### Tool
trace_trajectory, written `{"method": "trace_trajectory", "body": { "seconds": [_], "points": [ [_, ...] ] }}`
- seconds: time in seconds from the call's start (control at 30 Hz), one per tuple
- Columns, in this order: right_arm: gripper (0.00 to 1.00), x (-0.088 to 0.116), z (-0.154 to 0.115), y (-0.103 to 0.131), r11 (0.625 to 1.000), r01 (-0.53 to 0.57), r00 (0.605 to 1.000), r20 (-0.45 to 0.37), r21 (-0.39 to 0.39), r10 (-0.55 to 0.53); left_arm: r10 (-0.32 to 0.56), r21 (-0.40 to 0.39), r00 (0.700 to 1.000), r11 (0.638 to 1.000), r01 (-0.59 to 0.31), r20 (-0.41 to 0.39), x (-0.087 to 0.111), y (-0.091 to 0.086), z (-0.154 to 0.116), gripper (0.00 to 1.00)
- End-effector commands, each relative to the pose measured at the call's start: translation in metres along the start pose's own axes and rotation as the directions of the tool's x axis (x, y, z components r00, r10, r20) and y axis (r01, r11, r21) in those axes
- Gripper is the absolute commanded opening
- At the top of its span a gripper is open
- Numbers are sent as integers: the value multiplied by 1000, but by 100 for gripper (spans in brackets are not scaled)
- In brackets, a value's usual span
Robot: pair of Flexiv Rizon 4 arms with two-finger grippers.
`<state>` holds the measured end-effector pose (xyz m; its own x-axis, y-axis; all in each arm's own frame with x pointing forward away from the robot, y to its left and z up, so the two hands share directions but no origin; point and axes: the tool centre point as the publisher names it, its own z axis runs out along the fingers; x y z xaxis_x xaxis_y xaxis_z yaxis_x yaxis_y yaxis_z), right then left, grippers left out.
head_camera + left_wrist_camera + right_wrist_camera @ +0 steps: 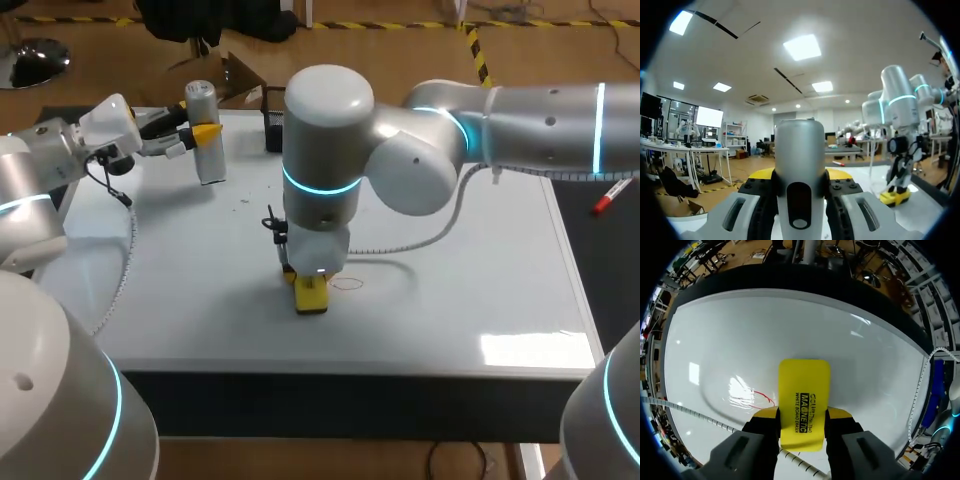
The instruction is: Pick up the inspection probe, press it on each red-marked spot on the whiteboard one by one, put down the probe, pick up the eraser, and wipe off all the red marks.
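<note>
At whiteboard centre: yellow eraser pinched in right gripper fingers, looks pressed on the board. Faint red mark sits just beside it at 3 o'clock, not under it. Risk: stroke misses the mark, or light pressure just smears it. Up at 10 o'clock the probe is clamped upright in left gripper fingers, well apart; a wide sweep that way could clip it. Spiral cable hangs over the board and may drag.
</note>
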<state>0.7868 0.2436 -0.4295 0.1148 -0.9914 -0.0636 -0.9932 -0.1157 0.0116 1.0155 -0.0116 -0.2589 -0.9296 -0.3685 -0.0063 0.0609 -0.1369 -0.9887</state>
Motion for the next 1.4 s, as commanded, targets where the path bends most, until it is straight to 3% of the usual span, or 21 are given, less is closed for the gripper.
{"method": "trace_trajectory", "body": {
  "seconds": [0.03,0.47,1.0,1.4],
  "points": [
    [0,8,4,1,1000,0,1000,13,-6,0,1,-1,1000,1000,-1,4,1,-2,0,0],
    [0,24,12,5,1000,-16,1000,13,-20,16,1,-1,1000,1000,-1,4,1,-2,0,0],
    [0,74,25,13,996,-79,997,-30,-51,77,1,-1,1000,1000,-1,4,1,-2,0,0],
    [0,93,29,18,993,-103,994,-42,-55,101,1,-1,1000,1000,-1,4,1,-2,0,0]
  ]
}}
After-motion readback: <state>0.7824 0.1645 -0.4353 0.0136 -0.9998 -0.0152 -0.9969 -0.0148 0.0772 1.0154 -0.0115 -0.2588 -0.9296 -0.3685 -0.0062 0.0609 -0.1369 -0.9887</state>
